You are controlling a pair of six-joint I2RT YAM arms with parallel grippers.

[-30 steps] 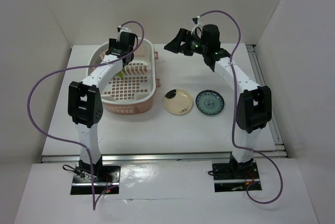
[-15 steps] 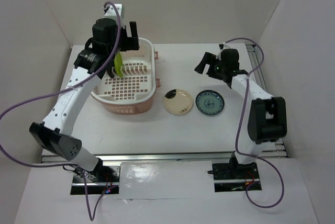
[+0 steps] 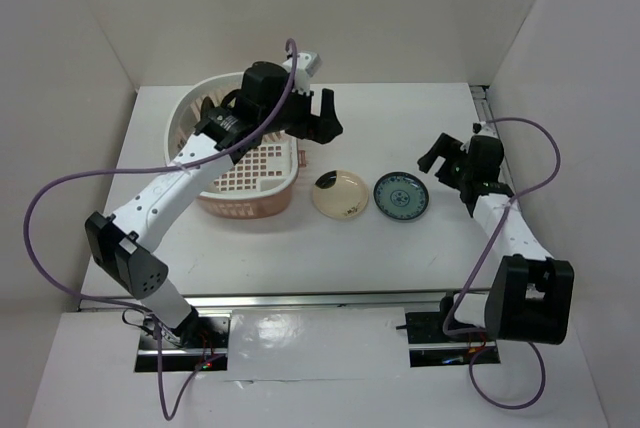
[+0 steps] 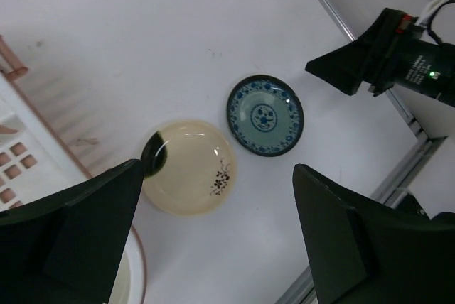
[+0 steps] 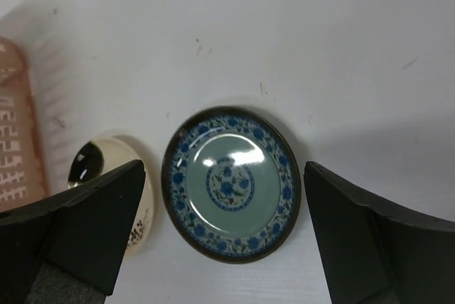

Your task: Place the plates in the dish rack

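The cream plate point(image 3: 340, 194) with a dark rim mark and the blue-green patterned plate point(image 3: 401, 195) lie flat side by side on the white table, right of the pink dish rack point(image 3: 240, 206). My left gripper point(image 3: 323, 122) is open and empty, high over the rack's right end. Its wrist view looks down on the cream plate point(image 4: 188, 167) and the patterned plate point(image 4: 265, 115). My right gripper point(image 3: 441, 156) is open and empty, just right of and above the patterned plate point(image 5: 231, 183), which lies between its fingers in the right wrist view. The green and black plates are hidden behind my left arm.
A metal rail point(image 3: 492, 138) runs along the table's right edge and another point(image 3: 300, 298) along the front edge. White walls close in the back and both sides. The rack's corner shows at the left edge of the left wrist view point(image 4: 14, 155) and of the right wrist view point(image 5: 14, 148).
My left arm has swung right from over the rack's dividers to its right end, covering the green plate. My right gripper has come down and nearer, beside the patterned plate.
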